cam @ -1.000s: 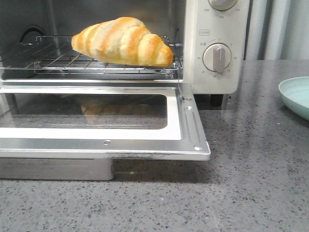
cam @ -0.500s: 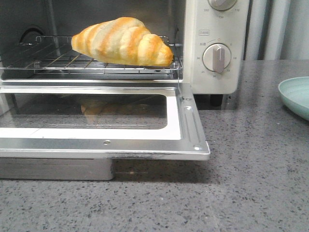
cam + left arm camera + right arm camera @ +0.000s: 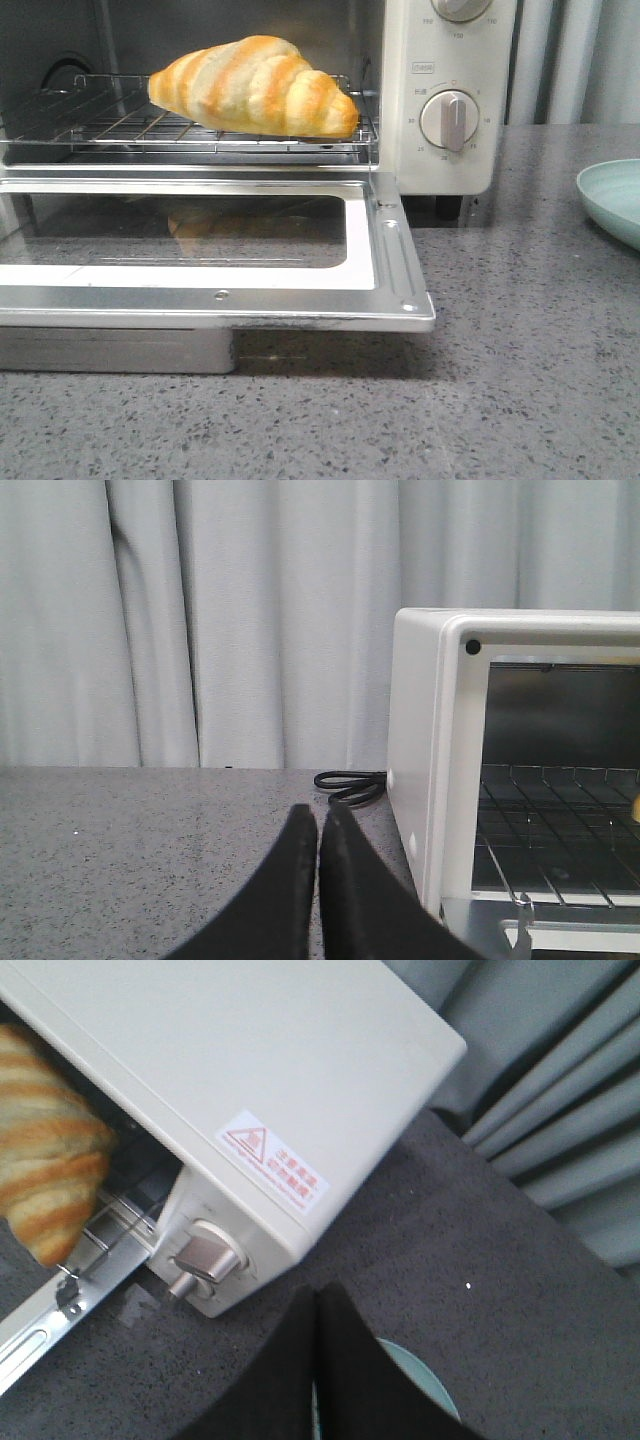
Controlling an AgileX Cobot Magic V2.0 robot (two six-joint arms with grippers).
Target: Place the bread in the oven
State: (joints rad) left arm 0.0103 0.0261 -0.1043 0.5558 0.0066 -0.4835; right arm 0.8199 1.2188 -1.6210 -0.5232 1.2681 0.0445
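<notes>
Looks basically done from my end: the glossy golden-orange striped croissant roll (image 3: 255, 86) sits on the wire rack (image 3: 120, 125) inside the cream-white toaster oven (image 3: 445, 100), door (image 3: 215, 290) still dropped open, both end effectors, left (image 3: 318, 825) and right (image 3: 316, 1305), pinched closed, empty.

Only the fingertips show. The left gripper (image 3: 318, 825) has two matte black, smooth fingers (image 3: 290, 880) tapering to rounded points. The right gripper (image 3: 316, 1305) looks alike: black fingers (image 3: 350, 1360), seemingly plain, though blurred close-up.
</notes>
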